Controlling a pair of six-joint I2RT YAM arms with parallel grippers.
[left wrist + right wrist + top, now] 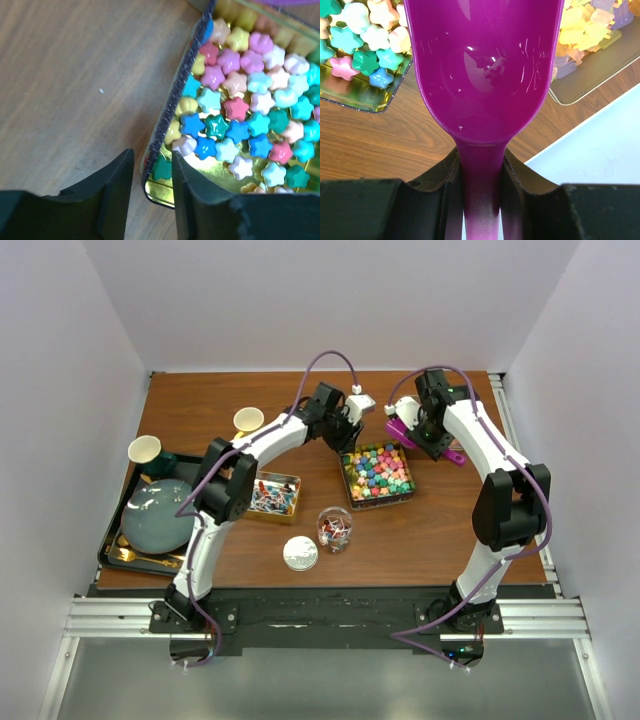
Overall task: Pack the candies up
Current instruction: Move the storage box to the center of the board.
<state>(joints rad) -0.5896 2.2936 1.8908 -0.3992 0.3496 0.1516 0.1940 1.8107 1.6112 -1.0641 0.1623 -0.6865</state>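
"Showing right claw (pixel 481 190) clamping empty purple scoop (pixel 485 75), just beyond far-right corner of gold tin (pixel 170 115)?"
"Yes; star candies (pixel 240 115) fill tin, toward scoop's left. Left claw (pixel 152 197) straddles tin wall, jaws apart."

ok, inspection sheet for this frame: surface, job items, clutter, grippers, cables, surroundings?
Surface: wooden table.
Job's things: star candies in a gold tin; wrapped candies in a small tin and a glass jar; pale pieces in a shallow tray.
Clutter: silver lid; black tray with teal plate and gold cutlery; two cream cups.
Grippers: left gripper straddles the gold tin's wall, grip unclear; right gripper shut on empty purple scoop.
Cables: purple cable looped above each arm.
Surroundings: white walls; metal rail at the near edge.
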